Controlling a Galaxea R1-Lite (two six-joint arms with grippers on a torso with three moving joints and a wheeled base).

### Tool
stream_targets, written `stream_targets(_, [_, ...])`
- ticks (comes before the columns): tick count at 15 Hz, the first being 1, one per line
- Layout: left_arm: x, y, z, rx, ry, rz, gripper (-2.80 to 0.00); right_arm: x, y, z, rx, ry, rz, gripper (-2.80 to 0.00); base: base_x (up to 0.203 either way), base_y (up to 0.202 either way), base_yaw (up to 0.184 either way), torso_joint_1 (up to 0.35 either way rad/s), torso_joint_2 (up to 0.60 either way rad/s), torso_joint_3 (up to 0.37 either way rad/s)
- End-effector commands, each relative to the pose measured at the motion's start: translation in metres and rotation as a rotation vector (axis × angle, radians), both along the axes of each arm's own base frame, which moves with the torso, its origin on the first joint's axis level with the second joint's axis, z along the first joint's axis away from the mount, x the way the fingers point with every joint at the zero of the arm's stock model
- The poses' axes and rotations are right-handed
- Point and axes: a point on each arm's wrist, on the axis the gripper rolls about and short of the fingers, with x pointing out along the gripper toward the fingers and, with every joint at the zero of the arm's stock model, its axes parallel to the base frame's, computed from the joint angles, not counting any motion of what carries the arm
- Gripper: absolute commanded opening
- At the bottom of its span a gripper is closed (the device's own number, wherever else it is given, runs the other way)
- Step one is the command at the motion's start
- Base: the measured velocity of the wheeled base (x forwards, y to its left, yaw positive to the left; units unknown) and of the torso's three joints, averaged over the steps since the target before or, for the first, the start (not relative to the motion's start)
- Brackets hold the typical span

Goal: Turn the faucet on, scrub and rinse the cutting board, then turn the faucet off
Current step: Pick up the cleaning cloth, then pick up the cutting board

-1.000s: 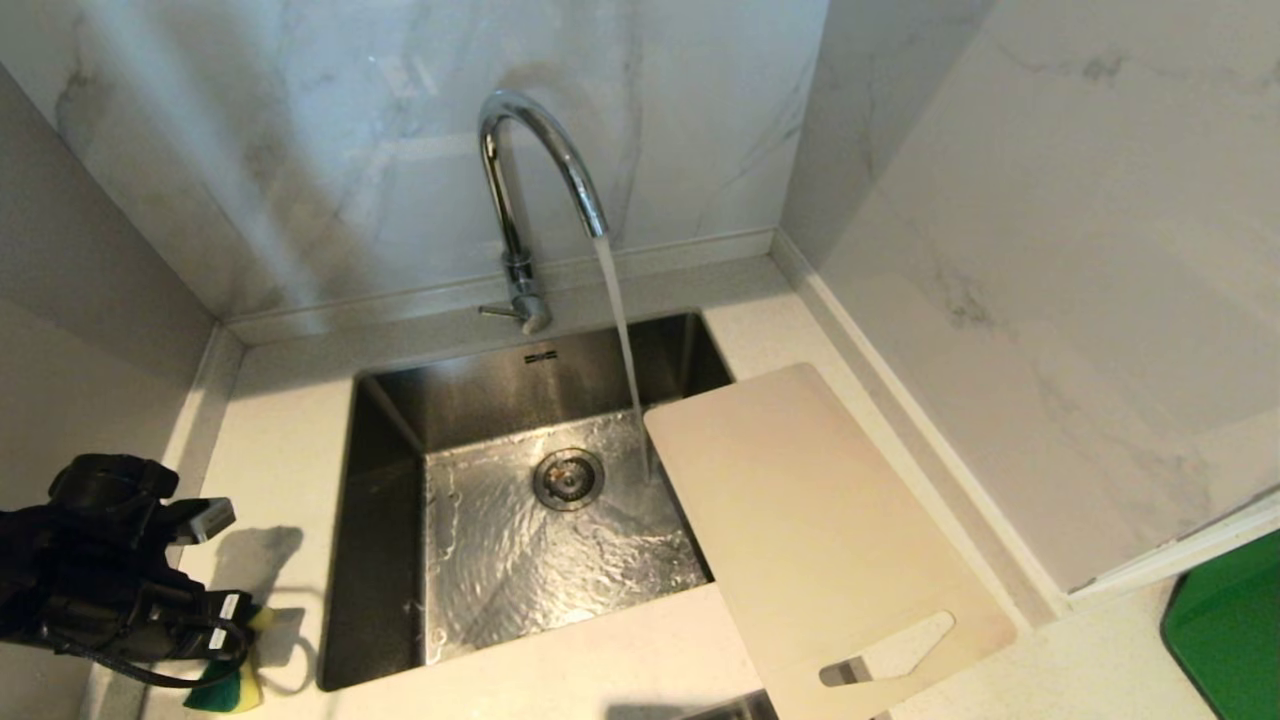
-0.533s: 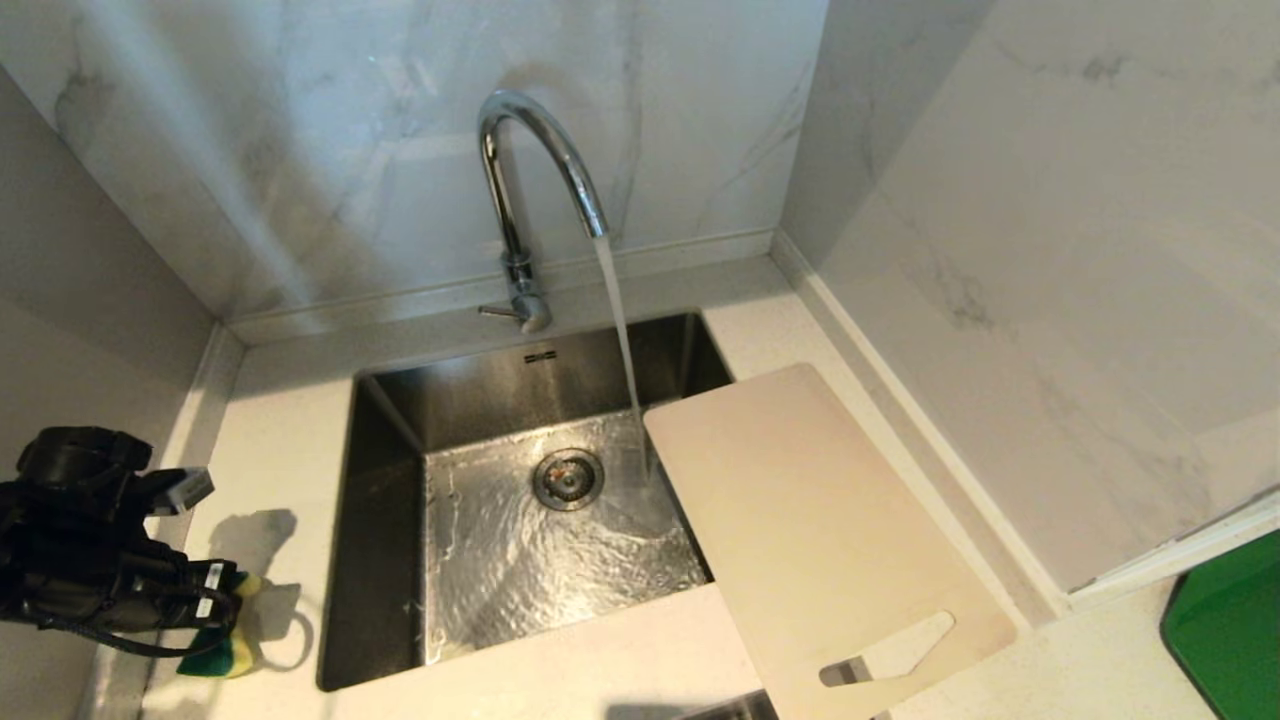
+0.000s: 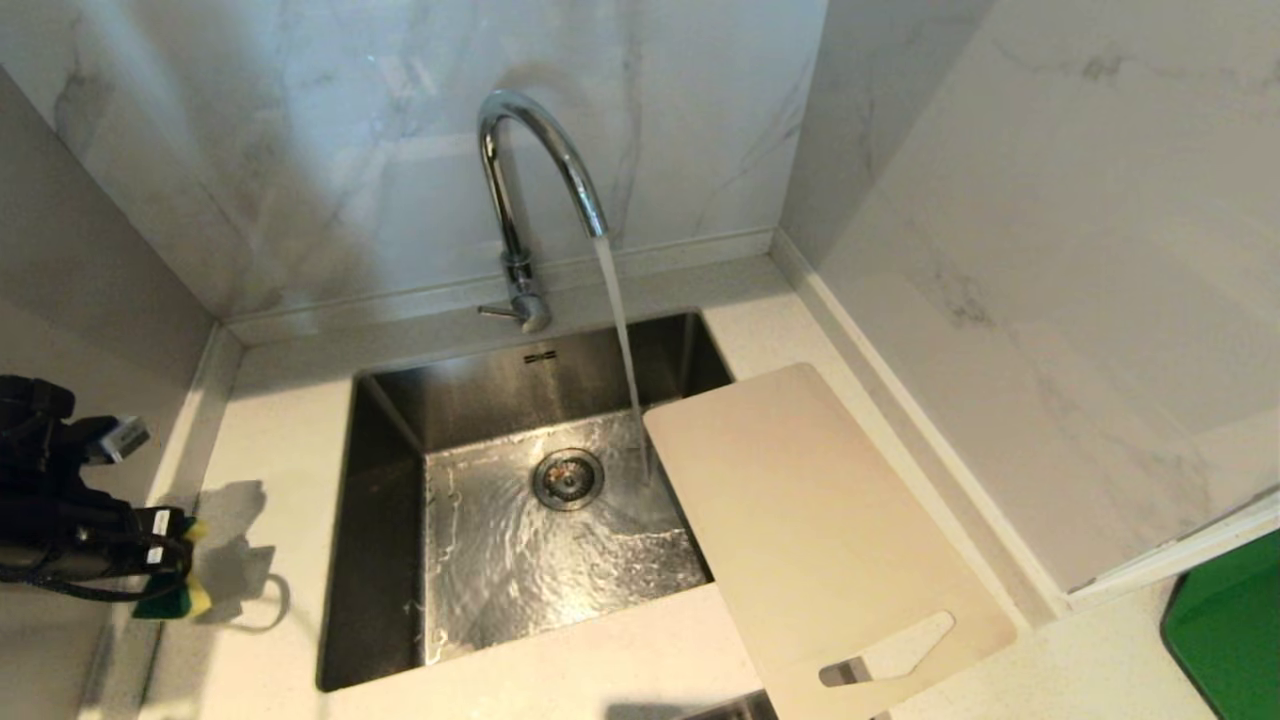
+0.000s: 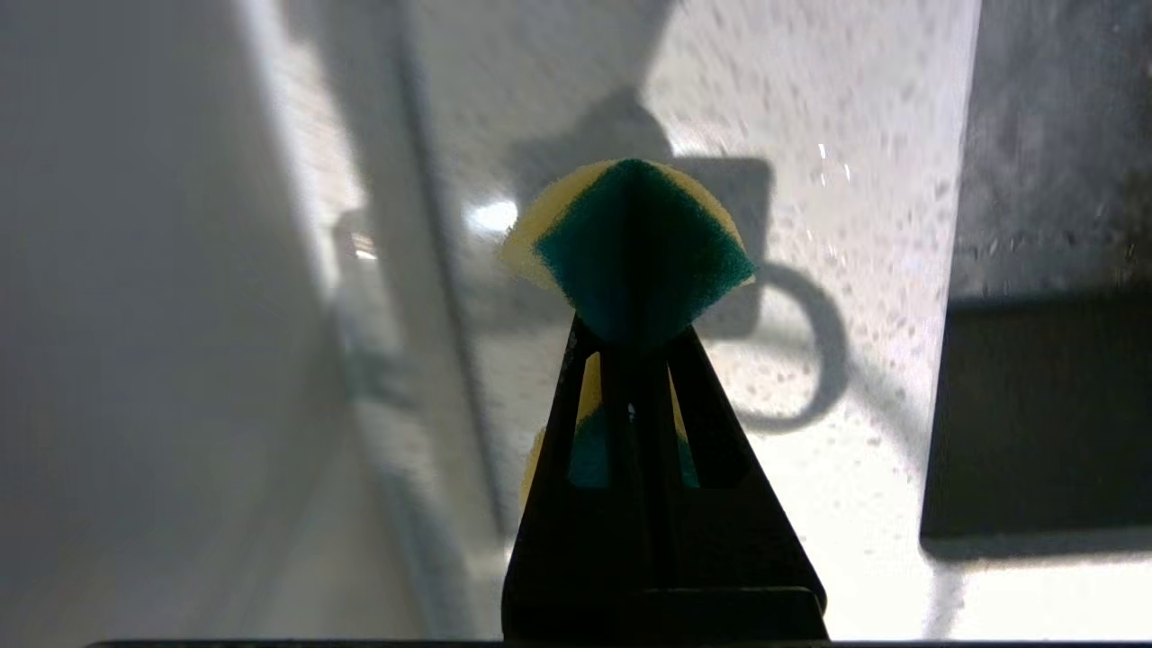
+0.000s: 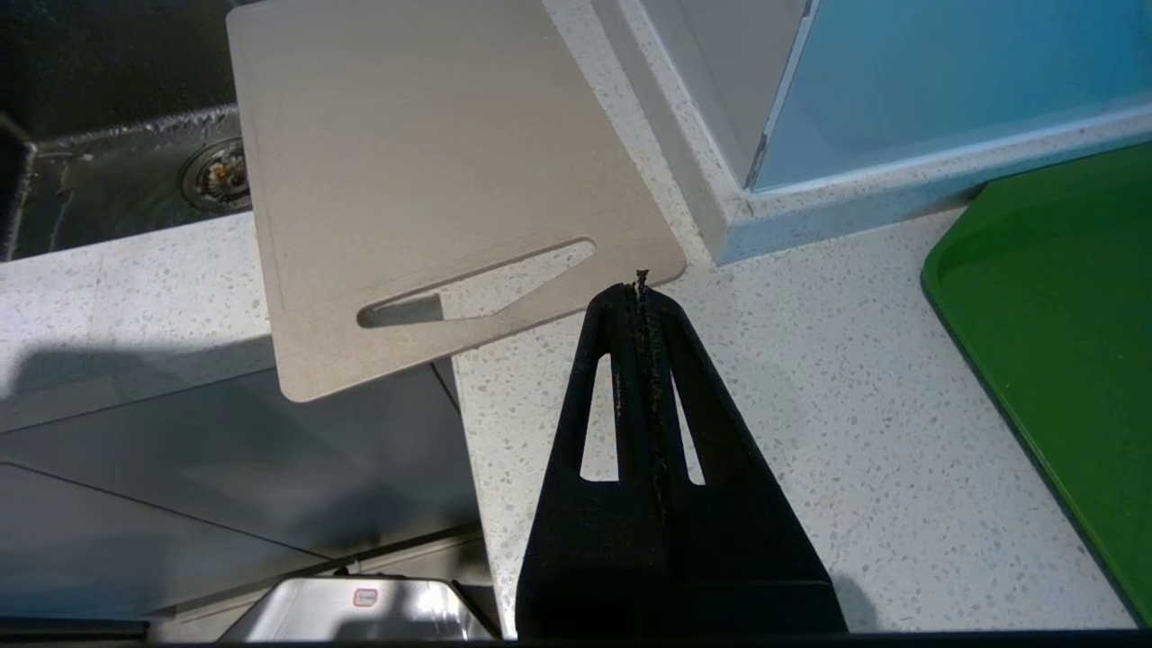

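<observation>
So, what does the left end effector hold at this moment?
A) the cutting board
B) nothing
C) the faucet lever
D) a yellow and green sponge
D: in the left wrist view the left end effector is closed on a yellow and green sponge above the countertop beside the sink, while the cutting board lies untouched.

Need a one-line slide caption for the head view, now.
Faucet running into the sink; cutting board overhangs its right rim; left gripper holds a sponge at far left.
</observation>
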Motion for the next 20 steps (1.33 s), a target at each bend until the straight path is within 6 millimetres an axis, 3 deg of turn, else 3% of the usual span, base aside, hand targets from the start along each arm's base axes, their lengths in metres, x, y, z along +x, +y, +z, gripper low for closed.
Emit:
stream_targets(1, [-0.005, 0.004, 0.023, 0.015, -0.073, 0.017, -2.80, 0.000, 0.000, 0.000, 0.000, 0.001, 0.001, -2.80, 0.000, 0.000, 0.000, 0.000, 0.00, 0.000])
stream_targets(7, [-0.034, -0.003, 0.069, 0.019, -0.222, -0.004, -2.80, 0.000, 0.000, 0.000, 0.000, 0.001, 0.000, -2.80, 0.000, 0.000, 0.000, 0.000, 0.00, 0.000])
stream_targets(15, [-0.102, -0.023, 0.113, -0.042, -0.414, -0.067, -2.80, 0.000, 0.000, 0.000, 0.000, 0.002, 0.001, -2.80, 0.000, 0.000, 0.000, 0.000, 0.00, 0.000])
stream_targets(20, [-0.152, -0.038, 0.094, -0.073, -0.444, -0.107, -2.80, 0.000, 0.000, 0.000, 0.000, 0.001, 0.001, -2.80, 0.000, 0.000, 0.000, 0.000, 0.00, 0.000])
